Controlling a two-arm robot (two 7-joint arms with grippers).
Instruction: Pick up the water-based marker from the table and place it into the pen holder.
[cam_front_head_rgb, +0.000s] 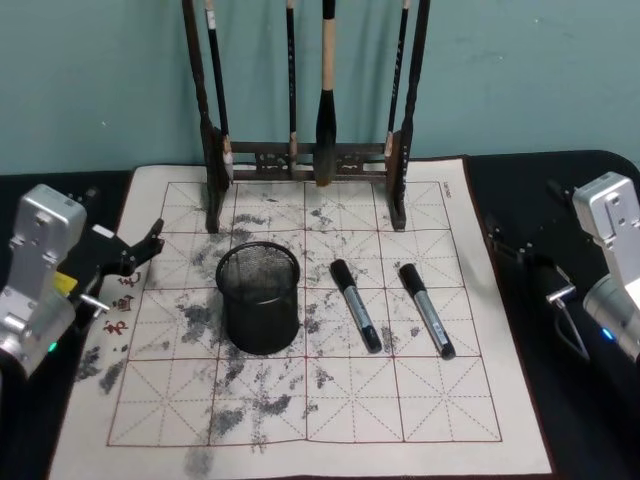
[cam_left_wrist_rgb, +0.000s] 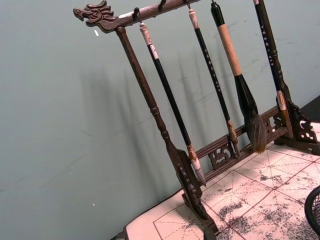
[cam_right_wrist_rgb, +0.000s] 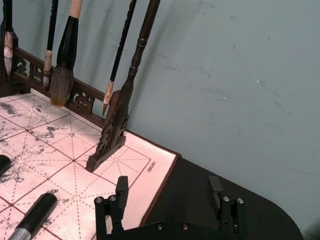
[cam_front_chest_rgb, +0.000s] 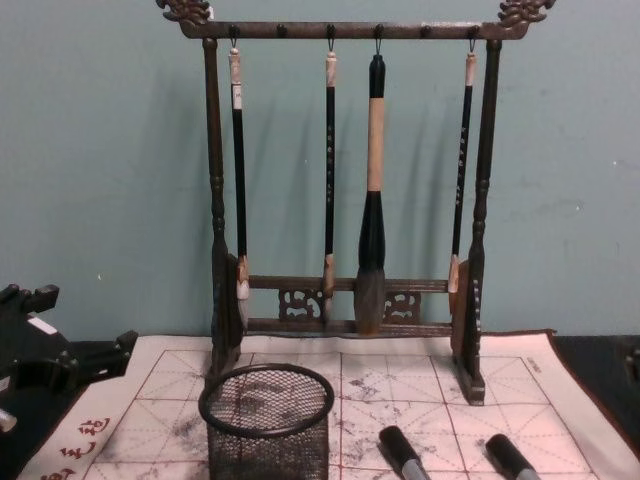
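Two black markers with grey labels lie on the white grid mat (cam_front_head_rgb: 430, 400): one (cam_front_head_rgb: 355, 305) just right of the pen holder, the other (cam_front_head_rgb: 427, 310) farther right. The pen holder (cam_front_head_rgb: 258, 297), a black mesh cup, stands upright near the mat's middle and looks empty from above. My left gripper (cam_front_head_rgb: 125, 218) hovers open at the mat's left edge, left of the holder. Over the black table (cam_front_head_rgb: 570, 420) at the mat's right edge, my right gripper (cam_right_wrist_rgb: 168, 192) is open, with nothing between its fingers (cam_right_wrist_rgb: 121, 192).
A tall dark wooden brush rack (cam_front_head_rgb: 310, 150) with several hanging brushes stands at the back of the mat, behind the holder. A teal wall rises behind it. Red characters (cam_front_head_rgb: 118, 300) mark the mat's left edge.
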